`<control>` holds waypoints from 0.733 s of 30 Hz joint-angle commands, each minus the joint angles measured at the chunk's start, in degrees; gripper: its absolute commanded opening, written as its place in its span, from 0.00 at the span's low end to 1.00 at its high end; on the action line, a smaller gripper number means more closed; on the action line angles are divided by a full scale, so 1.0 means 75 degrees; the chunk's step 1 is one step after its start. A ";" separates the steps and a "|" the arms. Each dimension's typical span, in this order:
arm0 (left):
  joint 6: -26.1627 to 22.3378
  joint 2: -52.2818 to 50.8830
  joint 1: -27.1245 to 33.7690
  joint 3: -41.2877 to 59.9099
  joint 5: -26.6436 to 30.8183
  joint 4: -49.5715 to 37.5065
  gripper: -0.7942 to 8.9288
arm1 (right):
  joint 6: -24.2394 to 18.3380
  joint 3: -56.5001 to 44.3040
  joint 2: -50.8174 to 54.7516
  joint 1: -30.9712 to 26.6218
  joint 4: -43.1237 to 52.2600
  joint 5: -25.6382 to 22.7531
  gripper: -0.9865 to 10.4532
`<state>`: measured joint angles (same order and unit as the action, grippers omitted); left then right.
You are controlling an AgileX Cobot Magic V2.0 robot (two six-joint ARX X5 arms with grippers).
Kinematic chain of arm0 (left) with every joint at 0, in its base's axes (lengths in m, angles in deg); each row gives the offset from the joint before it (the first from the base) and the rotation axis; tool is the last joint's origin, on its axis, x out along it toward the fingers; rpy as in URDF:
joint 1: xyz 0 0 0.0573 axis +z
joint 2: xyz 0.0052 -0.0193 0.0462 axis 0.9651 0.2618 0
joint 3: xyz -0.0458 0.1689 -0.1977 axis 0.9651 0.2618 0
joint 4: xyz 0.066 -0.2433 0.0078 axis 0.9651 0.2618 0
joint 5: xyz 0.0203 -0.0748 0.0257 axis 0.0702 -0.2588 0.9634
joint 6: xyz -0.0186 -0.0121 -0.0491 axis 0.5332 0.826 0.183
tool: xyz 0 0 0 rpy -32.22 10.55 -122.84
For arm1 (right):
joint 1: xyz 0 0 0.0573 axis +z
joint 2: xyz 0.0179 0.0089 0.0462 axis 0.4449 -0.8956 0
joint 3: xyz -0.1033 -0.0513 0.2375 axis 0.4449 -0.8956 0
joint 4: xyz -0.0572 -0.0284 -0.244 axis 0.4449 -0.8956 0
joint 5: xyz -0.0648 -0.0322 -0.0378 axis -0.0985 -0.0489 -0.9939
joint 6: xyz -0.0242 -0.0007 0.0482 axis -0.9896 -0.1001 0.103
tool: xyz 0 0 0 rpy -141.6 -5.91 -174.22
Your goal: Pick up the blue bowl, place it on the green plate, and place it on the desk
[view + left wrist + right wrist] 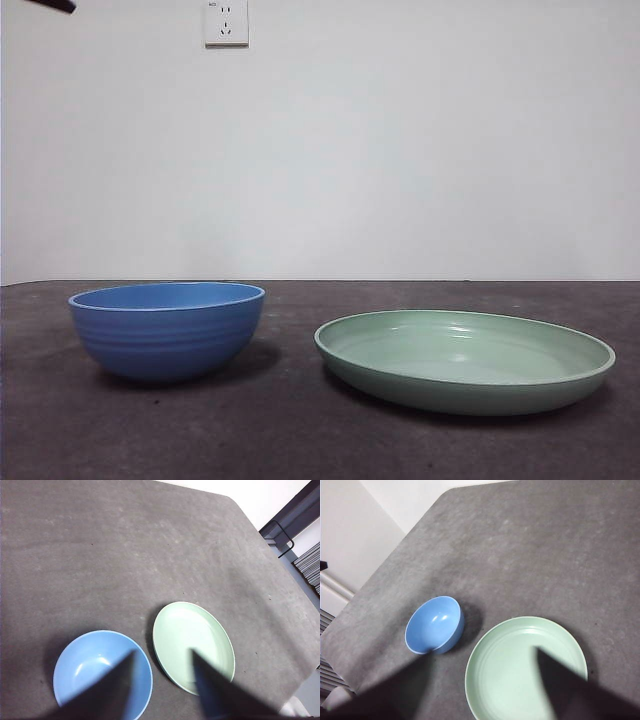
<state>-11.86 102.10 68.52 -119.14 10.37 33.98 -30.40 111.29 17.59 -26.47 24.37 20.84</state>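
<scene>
A round medium-blue bowl (167, 330) with faint horizontal ridges and a thin paler rim is seen standing upright on the left of the dark grey-brown, speckled matte desk (300, 440), with a wide, shallow, pale mint-green glossy plate (465, 360) just beside it on the right, the two apart and not touching. The bowl is judged to be stiff and probably ceramic or hard plastic, moderately light, with a smooth glazed surface that could slip between hard jaws; if ceramic, it would chip when knocked against the plate's low raised rim. The curved, ridged wall offers no flat face, so the rim is judged the best place to be gripped, with one jaw inside and one outside the wall. Its interior is empty, so nothing can be spilled. The left gripper (162, 680) is held high above the desk, off to the left, its two black jaws spread apart and nothing held between them. The right gripper (482, 680) is likewise raised over the near part of the plate, jaws parted and empty. A white wall socket (226, 22) is seen on the far wall. No step of the task is judged to be done.
</scene>
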 commanded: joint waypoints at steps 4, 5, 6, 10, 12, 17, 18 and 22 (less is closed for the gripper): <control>-0.0117 0.0044 -0.0026 -0.0169 -0.0076 -0.0140 0.75 | -0.0093 0.0134 -0.0035 0.0006 -0.0032 -0.0003 0.61; -0.0117 0.0044 -0.0029 -0.0169 -0.0076 -0.0149 0.75 | -0.0093 0.0134 -0.0035 0.0006 -0.0032 -0.0003 0.61; -0.0117 0.0044 -0.0029 -0.0169 -0.0076 -0.0154 0.75 | -0.0093 0.0134 -0.0032 0.0006 -0.0029 -0.0003 0.61; -0.0114 0.0044 -0.0029 -0.0169 -0.0076 -0.0137 0.75 | -0.0090 0.0134 -0.0032 0.0006 0.0032 0.0000 0.61; -0.0105 0.0047 -0.0026 -0.0169 -0.0073 -0.0085 0.75 | -0.0082 0.0134 -0.0029 0.0006 0.0015 0.0041 0.61; -0.0099 0.0303 -0.0026 -0.0169 -0.0067 0.0472 0.75 | -0.0067 0.0134 -0.0029 0.0006 -0.0035 0.0114 0.61; -0.0111 0.0423 -0.0023 -0.0169 -0.0052 0.0644 0.75 | -0.0070 0.0134 -0.0029 0.0006 -0.0032 0.0108 0.61; -0.0152 0.1014 -0.0015 -0.0169 0.0510 0.1189 0.75 | -0.0093 0.0134 -0.0029 0.0003 -0.0032 0.0079 0.61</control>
<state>-12.32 108.76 68.52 -119.25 13.08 42.81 -30.45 111.29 17.61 -26.47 23.73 21.45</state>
